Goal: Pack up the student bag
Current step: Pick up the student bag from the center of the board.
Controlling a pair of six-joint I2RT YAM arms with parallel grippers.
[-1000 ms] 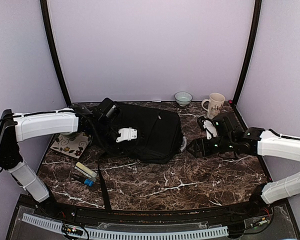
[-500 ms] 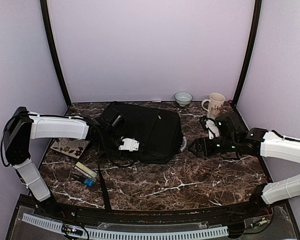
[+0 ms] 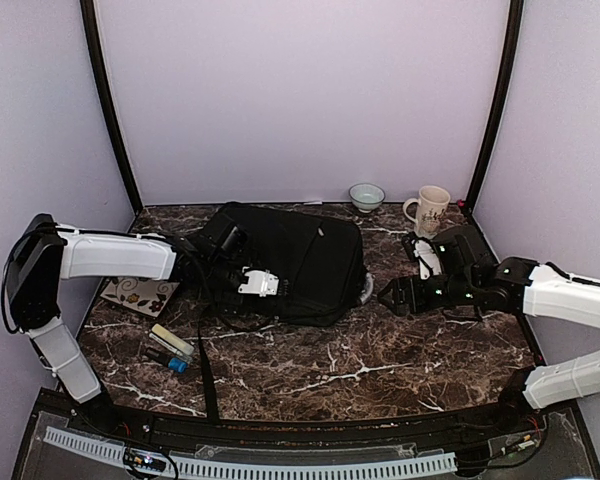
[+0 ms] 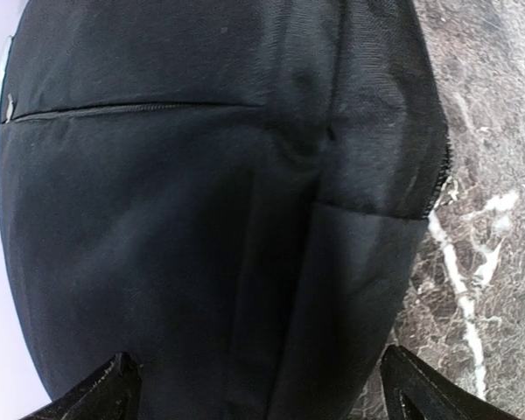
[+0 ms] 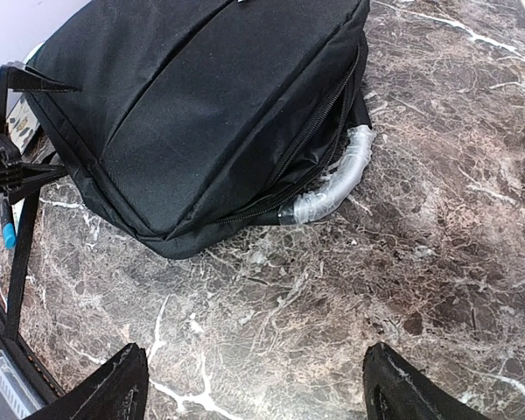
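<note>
Right, working outward from my end. Nearest the arm bases, a strap (image 3: 206, 368) trails from the bag's (image 3: 305, 258) left corner toward the near edge of the tabletop (image 3: 380, 370). Just left of that strap lie two small sticks (image 3: 169, 349), one pale, one blue-tipped. A patterned card (image 3: 140, 291) lies flat beyond them, beside the bag's left side.

The bag lies flat on the far middle of the tabletop. My left pincer (image 4: 261, 394) hangs over the bag's left part with its fingers spread wide, black fabric filling the space between them and nothing gripped. My right pincer (image 5: 258, 389) is released too, low over bare marble off the bag's right end and pointing at it. From there I see the silvery handle (image 5: 337, 179) curling out from under the bag's edge, and the zip (image 5: 319, 131) along the side just above it, which looks closed.

Behind the bag's right end stand a bowl (image 3: 366, 196) and a mug (image 3: 430, 210), near the back wall.

I judge I'm at the opening stage, with nothing packed yet. Next I'd want one pincer pinning the fabric while the other finds the zip pull, which I can't make out from here. Then the sticks and card can go in.
</note>
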